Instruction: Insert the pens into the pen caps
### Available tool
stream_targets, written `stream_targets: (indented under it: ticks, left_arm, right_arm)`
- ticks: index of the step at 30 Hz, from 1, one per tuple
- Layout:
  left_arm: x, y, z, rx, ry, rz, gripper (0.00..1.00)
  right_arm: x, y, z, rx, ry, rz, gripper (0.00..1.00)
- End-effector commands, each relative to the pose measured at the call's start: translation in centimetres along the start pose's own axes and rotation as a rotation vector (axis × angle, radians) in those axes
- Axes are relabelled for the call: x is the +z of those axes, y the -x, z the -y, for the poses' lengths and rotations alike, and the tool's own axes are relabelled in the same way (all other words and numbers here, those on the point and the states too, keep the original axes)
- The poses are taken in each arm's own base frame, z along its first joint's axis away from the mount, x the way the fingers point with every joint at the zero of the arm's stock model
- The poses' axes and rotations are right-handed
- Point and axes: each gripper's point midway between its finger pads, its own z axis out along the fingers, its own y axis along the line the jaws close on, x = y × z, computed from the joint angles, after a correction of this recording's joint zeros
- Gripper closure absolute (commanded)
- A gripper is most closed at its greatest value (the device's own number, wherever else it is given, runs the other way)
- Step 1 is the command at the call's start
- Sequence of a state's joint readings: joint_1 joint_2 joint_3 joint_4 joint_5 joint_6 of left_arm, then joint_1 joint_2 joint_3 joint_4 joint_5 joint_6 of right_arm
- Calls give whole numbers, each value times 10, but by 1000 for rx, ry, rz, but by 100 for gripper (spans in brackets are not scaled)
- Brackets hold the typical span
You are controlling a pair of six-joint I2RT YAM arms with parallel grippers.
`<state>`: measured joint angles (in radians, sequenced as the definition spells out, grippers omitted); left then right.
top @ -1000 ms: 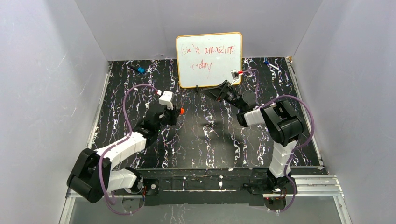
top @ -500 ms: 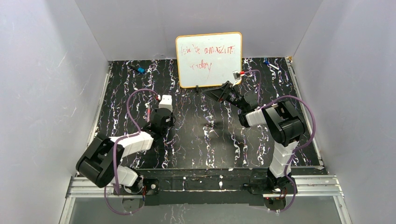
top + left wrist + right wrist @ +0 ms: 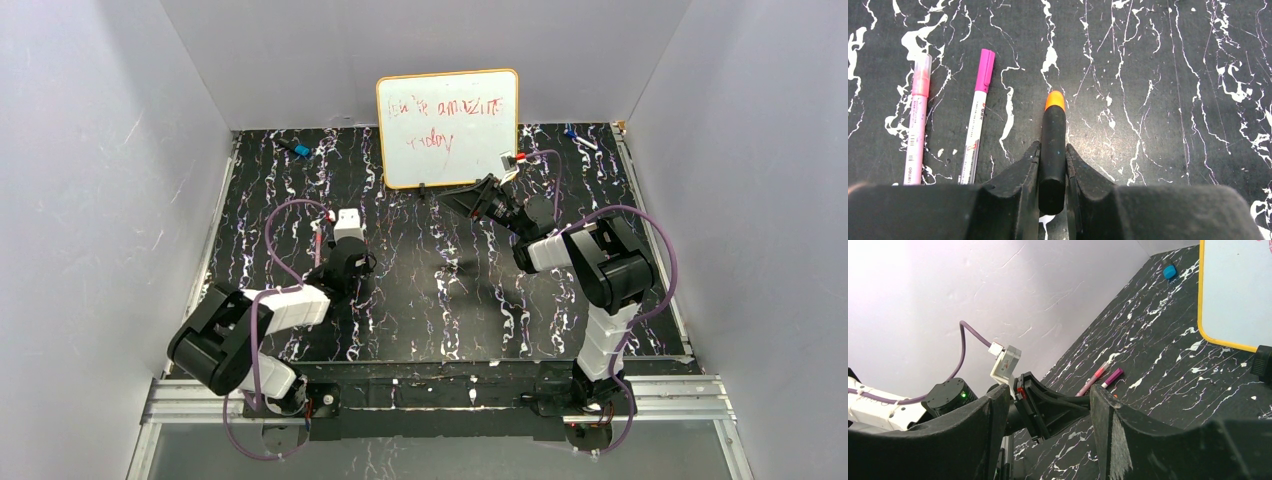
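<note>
Left gripper (image 3: 1052, 152) — clamped on black marker (image 3: 1054, 122), orange end forward. Right gripper (image 3: 1048, 402) — jaws apart, empty. Left of marker, flat on table (image 3: 1173, 100): pink pen (image 3: 917, 130), white pen (image 3: 974, 135).

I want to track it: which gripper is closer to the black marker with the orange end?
Left. The left gripper is clamped on the black marker; the right gripper hangs open well away, over by the whiteboard.

A robot lab cell is suggested by a black marbled worktop (image 3: 440, 300) enclosed by grey panels (image 3: 100, 170) and edged by an aluminium mounting rail (image 3: 665, 393).
</note>
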<state>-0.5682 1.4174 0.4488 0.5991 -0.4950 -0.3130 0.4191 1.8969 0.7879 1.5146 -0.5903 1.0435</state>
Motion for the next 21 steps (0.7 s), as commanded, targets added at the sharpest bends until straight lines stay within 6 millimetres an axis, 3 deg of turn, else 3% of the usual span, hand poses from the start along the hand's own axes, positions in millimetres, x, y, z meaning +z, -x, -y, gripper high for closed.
stream_targets:
  ticks: [1,5,14,18,21]
  left_arm:
    - [-2,-20,-8,-26,38,-46,78]
    - [0,-22,-5,-23,31,-58,63]
    - [0,-15,4,-12,0,-79,50]
    - [-4,28,15,28,-40,-20,44]
    - [-6,71,22,45,-93,9,40]
  right_arm:
    - [-5,35,-65,-215,232,133,32]
    - [-5,35,-65,-214,233,132,32]
    - [-8,40,-70,-230,240,137,32]
    - [-8,45,-71,-236,239,142,31]
    - [-7,53,-60,-210,178,157,30]
